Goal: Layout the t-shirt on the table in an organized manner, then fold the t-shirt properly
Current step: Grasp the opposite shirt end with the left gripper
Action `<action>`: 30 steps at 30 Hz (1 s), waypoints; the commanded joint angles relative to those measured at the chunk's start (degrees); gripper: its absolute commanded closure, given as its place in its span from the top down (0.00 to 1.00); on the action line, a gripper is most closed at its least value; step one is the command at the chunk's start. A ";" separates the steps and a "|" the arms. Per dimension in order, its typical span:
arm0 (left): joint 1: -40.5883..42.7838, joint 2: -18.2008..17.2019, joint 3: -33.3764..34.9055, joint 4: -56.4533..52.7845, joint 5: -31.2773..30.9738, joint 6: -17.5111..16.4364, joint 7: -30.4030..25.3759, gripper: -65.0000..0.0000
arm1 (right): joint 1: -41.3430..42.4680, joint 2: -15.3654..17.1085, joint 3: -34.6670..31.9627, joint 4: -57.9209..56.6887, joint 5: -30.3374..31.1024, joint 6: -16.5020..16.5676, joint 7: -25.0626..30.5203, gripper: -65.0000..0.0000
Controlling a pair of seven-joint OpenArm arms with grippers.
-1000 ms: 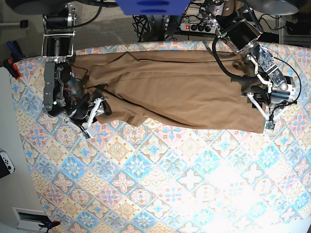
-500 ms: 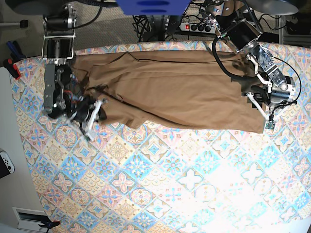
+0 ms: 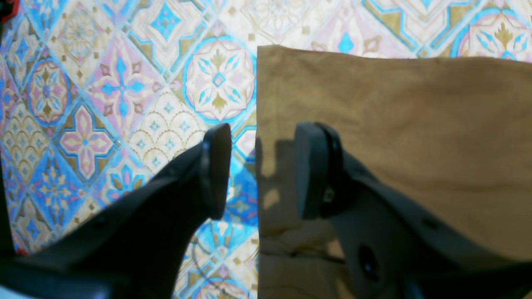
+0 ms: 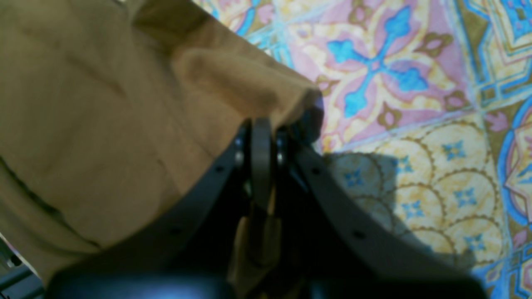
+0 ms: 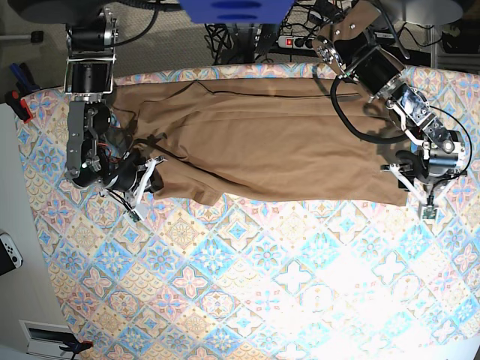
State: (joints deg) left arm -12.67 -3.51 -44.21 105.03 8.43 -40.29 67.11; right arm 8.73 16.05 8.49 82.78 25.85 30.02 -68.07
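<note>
Colorful surface [image 5: 247, 285] is carrying the t-shirt [image 5: 270, 142]; right tool [image 4: 262, 137] is pinching its edge, left tool [image 3: 262, 170] is gaping; pulling gently should help.

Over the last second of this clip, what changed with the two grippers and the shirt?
The right gripper went from open to shut on the t-shirt, pinching a bunched edge near the sleeve end. The left gripper slid outward past the hem corner; its jaws stayed open, straddling the shirt's edge. The shirt's near edge by the right gripper pulled in slightly. Otherwise the shirt lay stretched across the far side of the table as before.
</note>
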 commanded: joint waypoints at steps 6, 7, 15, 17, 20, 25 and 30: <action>-5.84 -4.18 0.56 -7.67 -0.38 0.29 -1.05 0.43 | 1.16 0.69 0.26 1.30 0.75 0.18 0.86 0.00; -6.45 -5.15 0.56 -9.34 -0.38 0.29 -1.13 0.48 | 1.16 0.69 0.26 1.30 0.75 0.18 0.60 0.00; -10.94 -10.25 0.56 -26.22 -0.73 0.29 -7.82 0.79 | 1.16 0.69 0.26 1.39 0.75 0.18 -0.37 0.00; -11.38 -10.51 0.65 -31.50 -0.73 0.29 -13.18 0.76 | 1.16 0.69 0.26 1.39 0.75 0.18 -0.37 0.00; -12.52 -10.51 0.91 -37.74 -0.29 0.29 -17.75 0.72 | 1.16 0.69 0.26 1.39 0.75 0.18 -0.37 0.00; -13.66 -11.92 2.32 -42.48 -0.65 0.29 -18.10 0.71 | 1.07 0.69 0.26 1.39 0.75 0.18 -0.37 0.00; -13.66 -12.89 2.23 -42.22 -0.73 0.29 -18.10 0.71 | 1.07 0.69 0.26 1.39 0.75 0.18 -0.37 0.00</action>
State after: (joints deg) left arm -24.73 -15.29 -42.13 61.80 8.64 -39.90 49.82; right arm 8.58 16.05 8.49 83.09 25.65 30.02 -69.21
